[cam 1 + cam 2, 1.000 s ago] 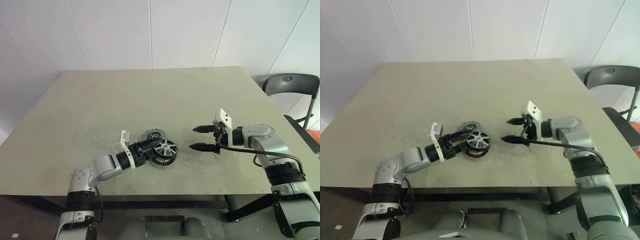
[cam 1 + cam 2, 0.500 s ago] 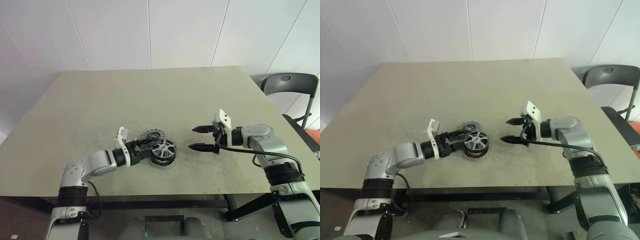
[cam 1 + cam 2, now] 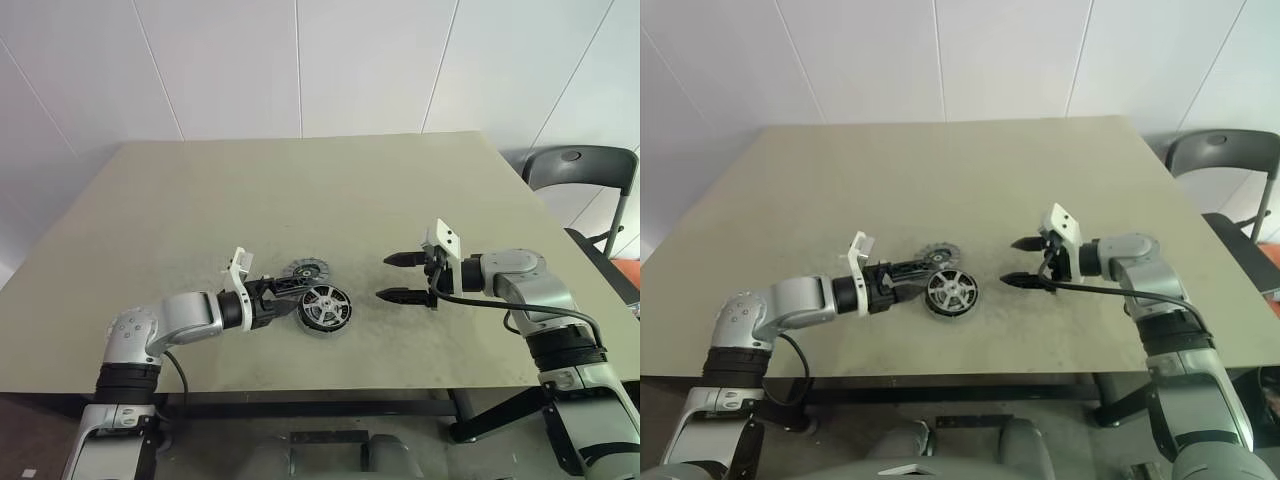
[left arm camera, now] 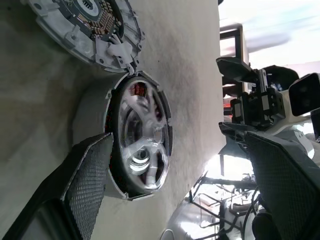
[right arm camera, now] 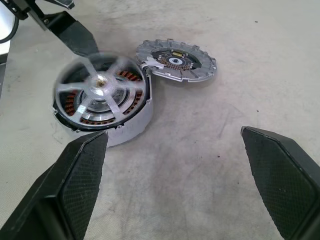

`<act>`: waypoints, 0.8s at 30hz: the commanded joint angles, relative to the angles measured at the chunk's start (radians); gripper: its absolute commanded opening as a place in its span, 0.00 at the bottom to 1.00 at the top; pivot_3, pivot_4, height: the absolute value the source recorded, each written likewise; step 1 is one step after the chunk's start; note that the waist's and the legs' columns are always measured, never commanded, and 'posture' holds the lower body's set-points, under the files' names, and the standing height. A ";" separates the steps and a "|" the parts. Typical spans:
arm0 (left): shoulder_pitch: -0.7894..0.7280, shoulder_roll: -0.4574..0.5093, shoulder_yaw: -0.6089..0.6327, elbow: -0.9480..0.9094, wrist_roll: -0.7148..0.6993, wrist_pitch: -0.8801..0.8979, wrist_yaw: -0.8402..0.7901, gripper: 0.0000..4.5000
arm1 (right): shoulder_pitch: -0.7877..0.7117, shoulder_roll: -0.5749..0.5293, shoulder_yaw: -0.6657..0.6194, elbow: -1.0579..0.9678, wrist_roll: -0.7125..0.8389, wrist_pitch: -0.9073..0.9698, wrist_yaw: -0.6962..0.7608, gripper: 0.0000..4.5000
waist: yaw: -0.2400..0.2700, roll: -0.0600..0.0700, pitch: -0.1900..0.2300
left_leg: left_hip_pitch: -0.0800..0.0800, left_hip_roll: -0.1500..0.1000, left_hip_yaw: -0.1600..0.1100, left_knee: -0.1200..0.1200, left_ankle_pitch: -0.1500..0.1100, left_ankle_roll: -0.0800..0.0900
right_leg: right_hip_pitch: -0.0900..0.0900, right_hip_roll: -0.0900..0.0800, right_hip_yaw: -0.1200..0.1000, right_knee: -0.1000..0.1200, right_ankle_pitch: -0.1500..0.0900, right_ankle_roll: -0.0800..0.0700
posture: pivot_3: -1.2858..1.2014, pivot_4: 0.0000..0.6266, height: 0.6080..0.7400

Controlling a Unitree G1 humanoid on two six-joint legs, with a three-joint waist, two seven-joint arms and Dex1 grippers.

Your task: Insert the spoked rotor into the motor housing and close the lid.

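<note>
The table (image 3: 200, 200) has a flat, dull grey-green top with a sandy, speckled look.

The left end effector (image 3: 287, 298) reaches in over the table's near edge, towards the middle. Its two black fingers (image 4: 85, 185) have a bumpy, net-like grip on the inside. They are spread wide and hold nothing. One finger points at the lid and the other sits just beside the wheel.

The lid (image 3: 303, 270) lies flat on the table near the middle, on the far side of the wheel. It is a round grey metal disc with little notches all round its rim, like teeth. Its middle is dark with a small silver centre. Its edge is touching or almost touching the housing.

The spoked rotor (image 5: 100, 87) is a shiny silver wheel with flat spokes and open gaps between them. It has a small hub in the middle. It sits in the top of the motor housing (image 5: 127, 127), which is a short round silver-grey pot. Copper-coloured wire coils show through the gaps. The wheel looks blurry in the wrist views.

The right end effector (image 3: 397, 277) hangs above the table, near the housing but apart from it, and points at it. Its black fingers (image 5: 280, 170) have the same netted grip. They are wide apart and hold nothing.
</note>
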 commanded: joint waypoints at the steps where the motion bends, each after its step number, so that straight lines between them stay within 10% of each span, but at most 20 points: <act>1: -0.020 0.036 0.009 -0.045 -0.039 -0.016 -0.002 0.99 | -0.020 0.005 -0.003 -0.018 0.007 -0.013 0.001 1.00 | 0.000 0.000 0.000 | 0.000 0.000 0.000 0.000 0.000 0.000 | 0.000 0.000 0.000 0.000 0.000 0.000 | 0.52 0.00 1.00; 9: -0.040 0.174 0.002 -0.169 0.162 0.013 -0.168 0.99 | -0.030 0.021 0.011 -0.076 0.015 0.023 -0.005 1.00 | -0.002 0.000 0.000 | 0.000 0.000 0.001 -0.001 0.000 0.000 | -0.001 0.000 0.000 0.000 0.000 0.000 | 0.52 0.00 1.00; 13: 0.010 0.366 -0.132 -0.359 0.711 -0.217 -0.586 0.99 | -0.046 0.062 0.024 -0.141 0.036 0.058 -0.016 1.00 | -0.006 0.001 0.000 | -0.001 0.000 0.003 -0.002 0.000 0.000 | -0.003 0.001 0.001 0.000 0.002 -0.004 | 0.52 0.00 1.00; 24: 0.233 0.439 -0.084 -0.268 1.267 -0.820 -1.169 1.00 | -0.084 0.246 0.112 -0.189 0.037 0.056 -0.091 0.27 | -0.002 0.002 0.001 | -0.001 0.001 0.011 -0.009 -0.001 0.001 | -0.008 0.001 0.010 -0.002 0.002 -0.004 | 0.52 0.00 1.00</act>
